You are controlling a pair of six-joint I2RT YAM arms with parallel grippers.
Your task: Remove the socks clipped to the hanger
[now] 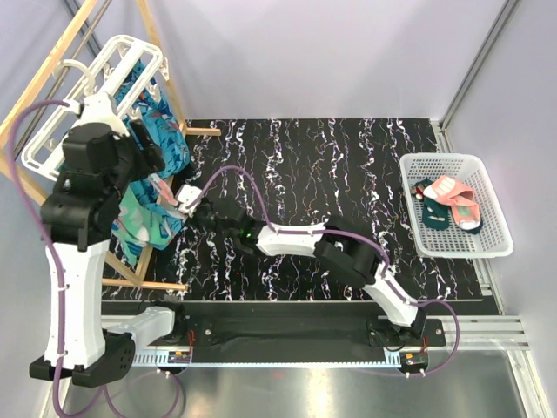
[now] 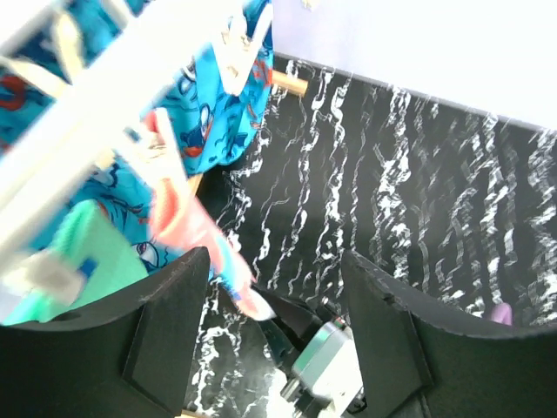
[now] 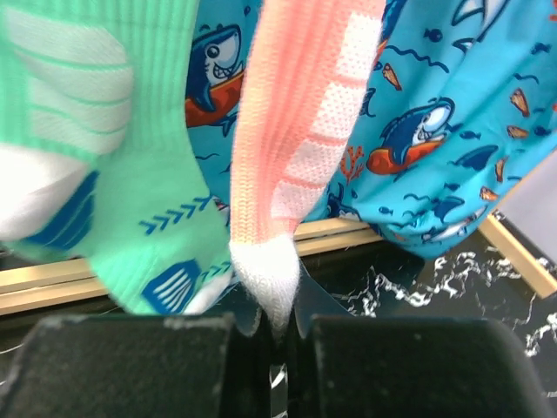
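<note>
Right gripper (image 3: pixel 277 324): jaws pressing together on the white toe of the coral sock (image 3: pixel 296 148); pinching the lowest tip so that a pull is working straight against the clip above.
Coral sock: hanging toe-down from the hanger (image 1: pixel 113 61) at the far left of the table (image 1: pixel 348 165); its clip is sitting out of the right wrist view.
Mint sock (image 3: pixel 130 174): hanging just left of the coral one, not gripped, waiting its turn.
Blue shark-print cloth (image 3: pixel 435 131): hanging behind both socks and crowding the backdrop; not part of this grab.
Left gripper (image 2: pixel 277 261): jaws standing apart, clamping nothing; hovering high beside the hanger bars and looking down along the coral sock, probably staying there to steady the frame or work a clip.
Hanger: hanging inside the wooden pole frame (image 1: pixel 148 285), appearing tilted; the left arm is hiding much of it from above.
Mesh basket (image 1: pixel 439 158): sitting at the right edge, well apart from the hanger, holding loose socks (image 1: pixel 452 193) already off the clips.
Step in hand: probably pulling the coral sock free, then carrying it right to the basket.
Risk: with only the toe tip in the grip, the fabric may be slipping out before the clip lets go; the light frame may be swinging with the pull.
</note>
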